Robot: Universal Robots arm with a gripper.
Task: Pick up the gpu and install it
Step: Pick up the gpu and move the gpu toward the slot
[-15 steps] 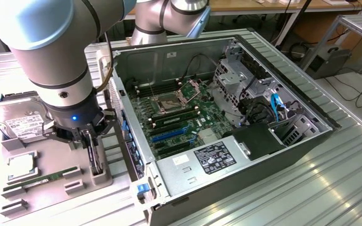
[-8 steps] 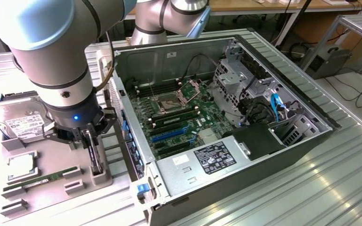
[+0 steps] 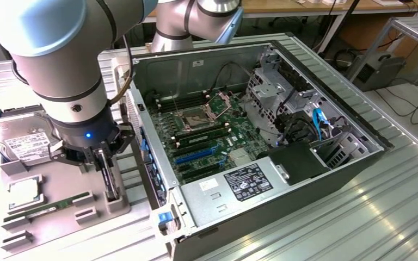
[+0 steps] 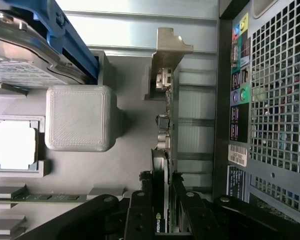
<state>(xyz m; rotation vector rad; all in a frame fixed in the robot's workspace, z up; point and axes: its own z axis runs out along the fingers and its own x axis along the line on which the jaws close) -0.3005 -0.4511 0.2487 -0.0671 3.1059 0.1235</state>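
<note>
At the exterior view's left of the open computer case [image 3: 267,109], the gpu [image 3: 110,187] [image 4: 166,150] stands on edge in the grey parts tray [image 3: 63,179]. Its long axis runs near-to-far alongside the case wall. The pincer [image 3: 104,163] [image 4: 161,210], directly above, pinches its faces.

The arm [image 3: 53,60] consists of silver-grey cylindrical segments with pale blue joint caps [image 3: 227,30]. A black cable [image 3: 124,81] runs alongside. The dark wrist housing [image 3: 85,126] carries a lit blue indicator [image 3: 87,135]. The gripper [image 3: 106,171] is black, with linked fingers [image 4: 140,215].
</note>
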